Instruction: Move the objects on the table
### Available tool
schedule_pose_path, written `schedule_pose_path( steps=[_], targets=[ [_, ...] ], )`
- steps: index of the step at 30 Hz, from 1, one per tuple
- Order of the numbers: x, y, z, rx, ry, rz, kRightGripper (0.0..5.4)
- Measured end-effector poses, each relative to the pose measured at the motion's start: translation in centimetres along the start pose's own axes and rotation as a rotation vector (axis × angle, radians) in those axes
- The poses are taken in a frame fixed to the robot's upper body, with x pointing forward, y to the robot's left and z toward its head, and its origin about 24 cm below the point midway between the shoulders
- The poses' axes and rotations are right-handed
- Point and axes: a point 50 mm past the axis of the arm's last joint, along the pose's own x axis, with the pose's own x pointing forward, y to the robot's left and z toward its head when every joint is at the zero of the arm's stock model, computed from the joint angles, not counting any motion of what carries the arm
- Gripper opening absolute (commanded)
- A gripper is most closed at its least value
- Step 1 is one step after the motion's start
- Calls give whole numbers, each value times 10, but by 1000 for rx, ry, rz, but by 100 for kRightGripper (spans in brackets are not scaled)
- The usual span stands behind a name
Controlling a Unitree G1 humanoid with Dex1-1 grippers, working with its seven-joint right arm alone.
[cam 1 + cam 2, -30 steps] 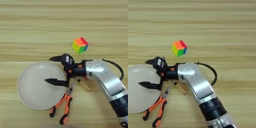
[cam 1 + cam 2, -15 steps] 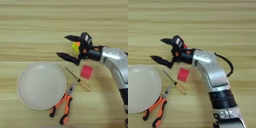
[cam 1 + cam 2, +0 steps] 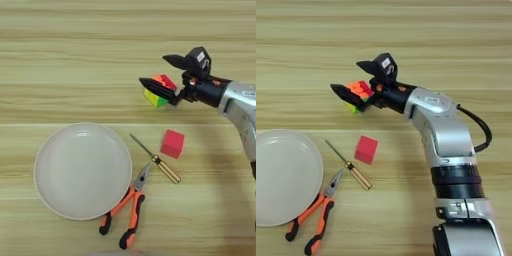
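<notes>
Left eye view: gripper (image 3: pixel 161 73) fingers spread wide, above puzzle cube (image 3: pixel 159 91), grip not closed. Red cube (image 3: pixel 172 144) beside screwdriver (image 3: pixel 155 158).

Right eye view: plate (image 3: pixel 283 177) at left, pliers (image 3: pixel 317 213) just beside it, on table (image 3: pixel 406 30).

we see a robot test bench, likely a lab. a bare wood-grain table (image 3: pixel 75 60) holds pliers (image 3: pixel 127 210), a screwdriver (image 3: pixel 155 160) and a puzzle cube (image 3: pixel 157 92).

No stray items beyond the task's own things.
</notes>
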Motion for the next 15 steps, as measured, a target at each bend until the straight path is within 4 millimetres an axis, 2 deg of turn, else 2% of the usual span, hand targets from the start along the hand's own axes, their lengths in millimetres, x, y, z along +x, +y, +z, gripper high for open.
schedule_pose_path(
  steps=[15],
  targets=[
    [13,-17,-29,89,96,-183,537]
  ],
)
